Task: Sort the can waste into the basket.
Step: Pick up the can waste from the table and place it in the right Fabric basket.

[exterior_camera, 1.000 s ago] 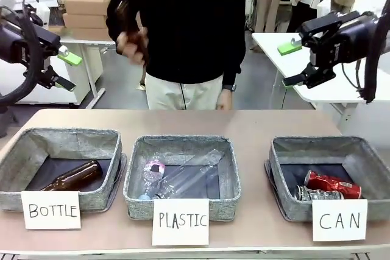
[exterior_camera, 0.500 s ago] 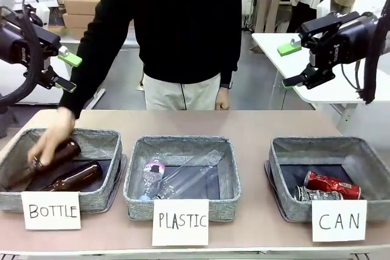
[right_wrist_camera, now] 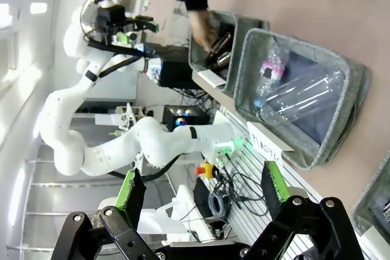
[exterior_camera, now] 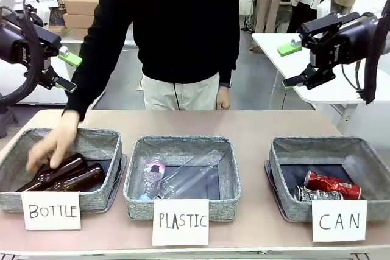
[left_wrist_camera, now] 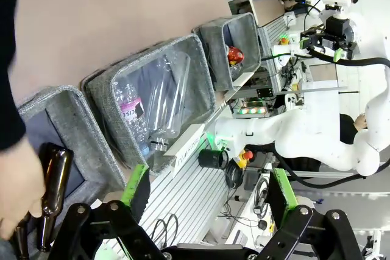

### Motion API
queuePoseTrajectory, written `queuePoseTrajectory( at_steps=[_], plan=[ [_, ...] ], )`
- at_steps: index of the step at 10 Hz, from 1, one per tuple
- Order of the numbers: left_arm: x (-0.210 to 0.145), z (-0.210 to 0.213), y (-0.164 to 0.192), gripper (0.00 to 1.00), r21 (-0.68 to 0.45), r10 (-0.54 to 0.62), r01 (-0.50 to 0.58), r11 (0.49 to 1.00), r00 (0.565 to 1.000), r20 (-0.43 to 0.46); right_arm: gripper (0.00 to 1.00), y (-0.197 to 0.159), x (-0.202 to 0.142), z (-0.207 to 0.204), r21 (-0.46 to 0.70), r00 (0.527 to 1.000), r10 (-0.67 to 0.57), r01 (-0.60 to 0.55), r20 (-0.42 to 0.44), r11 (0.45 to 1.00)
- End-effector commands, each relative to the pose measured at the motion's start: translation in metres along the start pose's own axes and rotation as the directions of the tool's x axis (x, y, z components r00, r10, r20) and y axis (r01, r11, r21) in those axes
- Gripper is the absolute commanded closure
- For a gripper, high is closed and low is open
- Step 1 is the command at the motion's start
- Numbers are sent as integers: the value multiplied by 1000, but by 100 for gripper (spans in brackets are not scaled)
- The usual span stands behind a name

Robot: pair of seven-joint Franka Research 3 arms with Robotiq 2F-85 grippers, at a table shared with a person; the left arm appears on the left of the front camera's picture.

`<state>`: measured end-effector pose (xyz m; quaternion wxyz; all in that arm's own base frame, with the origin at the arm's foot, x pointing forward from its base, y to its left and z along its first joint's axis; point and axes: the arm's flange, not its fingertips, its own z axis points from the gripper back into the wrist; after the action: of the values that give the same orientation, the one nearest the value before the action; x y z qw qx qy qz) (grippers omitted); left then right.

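Observation:
The grey basket (exterior_camera: pixel 281 150) labelled "CAN" stands at the table's right front. Inside it lie the red can (exterior_camera: pixel 333 184) and, in front of it, the dark printed can (exterior_camera: pixel 317 195). My left gripper (exterior_camera: pixel 69 72) hangs open high at the far left, holding nothing. My right gripper (exterior_camera: pixel 290 65) is open and raised above and behind the CAN basket, nothing in it. In the left wrist view my left gripper (left_wrist_camera: pixel 207 187) is open, with the CAN basket (left_wrist_camera: pixel 241 28) and the red can (left_wrist_camera: pixel 234 57) far off. The right wrist view shows my right gripper (right_wrist_camera: pixel 201 190) open.
A person stands at the far side; one hand (exterior_camera: pixel 53 144) reaches into the "BOTTLE" bin (exterior_camera: pixel 97 135), resting on two brown glass bottles (exterior_camera: pixel 73 178). The middle "PLASTIC" bin (exterior_camera: pixel 183 143) holds clear plastic bottles (exterior_camera: pixel 183 178).
The person's hand brought a brown bottle down from chest height and laid it in the BOTTLE bin beside the other one. Neither arm has moved.

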<state>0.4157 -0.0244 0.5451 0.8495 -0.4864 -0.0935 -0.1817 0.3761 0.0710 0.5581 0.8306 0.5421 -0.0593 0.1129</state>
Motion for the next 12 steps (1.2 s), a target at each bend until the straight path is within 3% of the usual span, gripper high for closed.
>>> queuePoseTrajectory(
  at_steps=[1,12],
  plan=[
    [0,2,-2,0,4,5,-5,1000,1000,-4,0,-1,0,-1,4,1000,20,-20,-3,1000],
    [0,2,-2,0,4,5,-5,1000,1000,-4,0,-1,0,-1,4,1000,20,-20,-3,1000]
  ],
)
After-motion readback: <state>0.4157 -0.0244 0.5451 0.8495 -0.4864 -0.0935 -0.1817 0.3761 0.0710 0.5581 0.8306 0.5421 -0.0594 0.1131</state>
